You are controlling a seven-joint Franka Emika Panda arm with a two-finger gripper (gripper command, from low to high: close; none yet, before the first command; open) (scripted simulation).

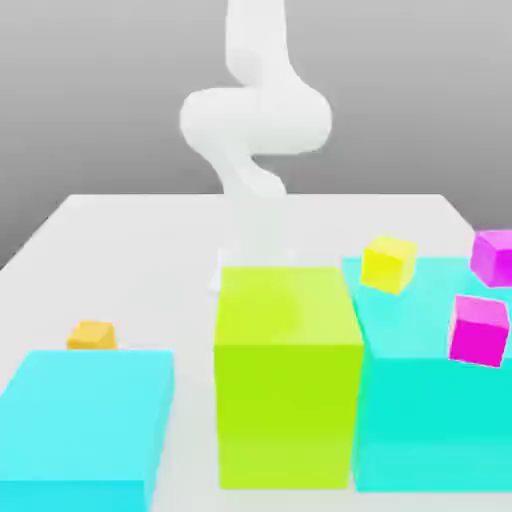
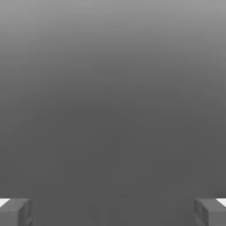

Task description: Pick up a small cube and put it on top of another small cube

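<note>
The small cube (image 1: 92, 335) is a tiny orange block on the white table (image 1: 130, 240), at the exterior view's left, just behind a low cyan block (image 1: 85, 420). The white arm (image 1: 255, 120) rises at the back middle, and its lower end drops behind the tall lime block (image 1: 287, 380). In the hand view my gripper (image 2: 113, 212) is open: its two grey fingertips (image 2: 15, 212) stand far apart with nothing between them, facing bare grey background.
A large cyan block (image 1: 430, 420) stands at the exterior view's right. A small yellow cube (image 1: 388, 263) and two magenta cubes (image 1: 492, 256) (image 1: 478, 330) are near or on it. The lime block sits between the two cyan blocks.
</note>
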